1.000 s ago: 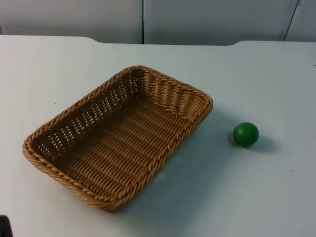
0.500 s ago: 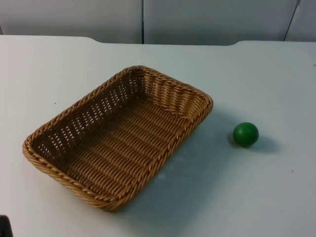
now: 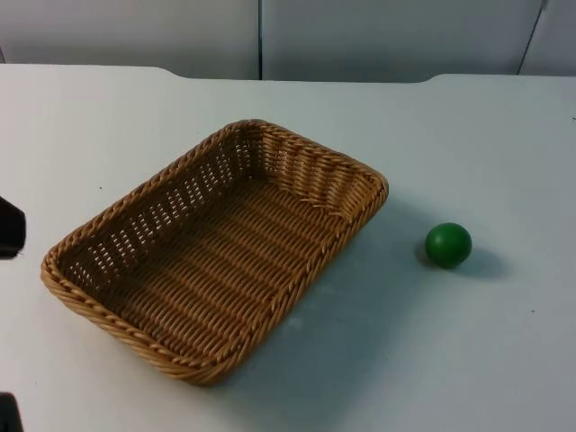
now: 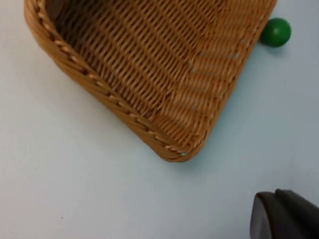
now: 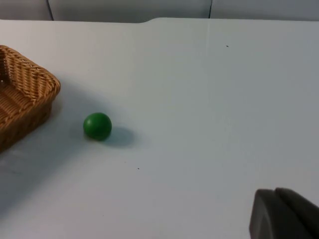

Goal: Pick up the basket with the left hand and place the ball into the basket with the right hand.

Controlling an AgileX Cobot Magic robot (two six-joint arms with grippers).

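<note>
The left hand point(image 3: 9, 227) sits at the counter's point(image 3: 504, 360) left edge, just beside the basket's point(image 3: 214, 252) near corner, holding nothing; whether it is open cannot be told. The risk: gripping only the rim at one corner could let the shallow basket tip or slip. The basket is tan wicker, rectangular, empty, lying flat and angled across the counter. To its right, apart from it, rests the small green ball point(image 3: 448, 245). It could roll if nudged. The right hand point(image 5: 284, 214) waits, its opening unclear.
</note>
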